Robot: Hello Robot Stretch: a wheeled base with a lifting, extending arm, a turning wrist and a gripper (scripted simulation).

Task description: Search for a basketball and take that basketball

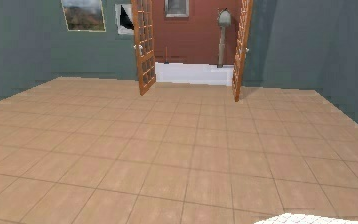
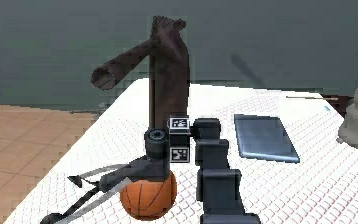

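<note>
basketball [image 2: 147, 196]: orange, lies on a white textured surface [image 2: 287, 185] near the arm side view's bottom edge. gripper [image 2: 152, 170] sits at the ball; cannot tell its state or whether it holds anything. brown bent sculpture [image 2: 169, 70] stands beyond. grey tablet [image 2: 265, 137] lies toward the right.

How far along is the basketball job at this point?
Done: the search, since the basketball is in view on the white table. In hand: the gripper is at the ball; whether it holds it cannot be told. Left: lifting the ball clear of the table.
</note>
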